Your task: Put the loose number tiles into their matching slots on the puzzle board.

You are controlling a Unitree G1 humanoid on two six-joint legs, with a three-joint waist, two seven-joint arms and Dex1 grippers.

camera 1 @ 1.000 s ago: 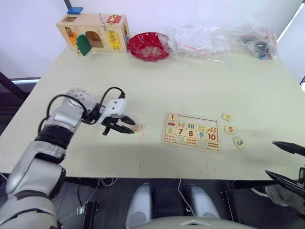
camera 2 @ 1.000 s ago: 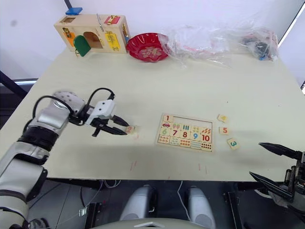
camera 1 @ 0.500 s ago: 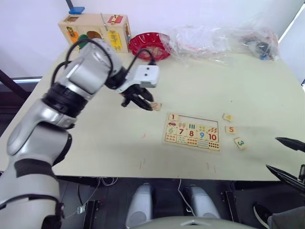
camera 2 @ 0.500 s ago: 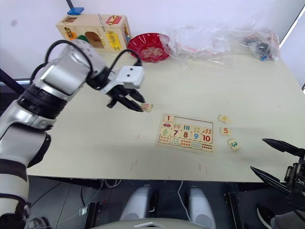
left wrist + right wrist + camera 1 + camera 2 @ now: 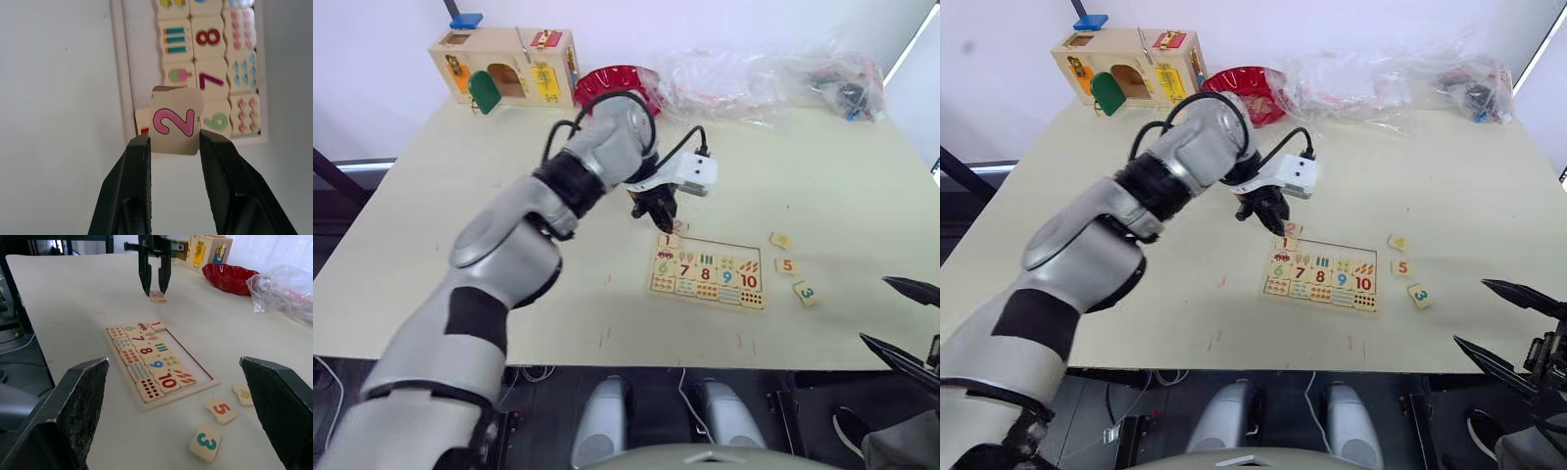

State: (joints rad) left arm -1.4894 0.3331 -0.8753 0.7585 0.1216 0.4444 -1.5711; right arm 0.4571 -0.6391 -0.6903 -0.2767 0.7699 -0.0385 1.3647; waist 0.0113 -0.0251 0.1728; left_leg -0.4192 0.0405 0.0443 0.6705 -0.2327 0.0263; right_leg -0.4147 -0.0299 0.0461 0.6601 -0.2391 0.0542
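Note:
My left gripper [image 5: 666,213] is shut on the pink 2 tile [image 5: 174,126], pointing down at a slant. It holds the tile low over the table, just beyond the puzzle board's [image 5: 760,305] corner where the red 1 tile [image 5: 669,241] sits. The other slots [image 5: 720,249] of that row are bare wood. To the board's right lie the yellow 4 [image 5: 780,240], the orange 5 [image 5: 787,265] and the teal 3 [image 5: 805,292]. My right gripper [image 5: 906,321] is open and empty at the table's front right edge, apart from these tiles.
A wooden box with coloured doors [image 5: 504,67] stands at the far left corner. A red bowl [image 5: 612,80] sits beside it, partly behind my left arm. Crumpled clear plastic bags [image 5: 764,76] lie along the far edge.
My left arm has swung right from the table's left-middle, carrying the 2 tile to the board's corner. The right gripper has stayed put.

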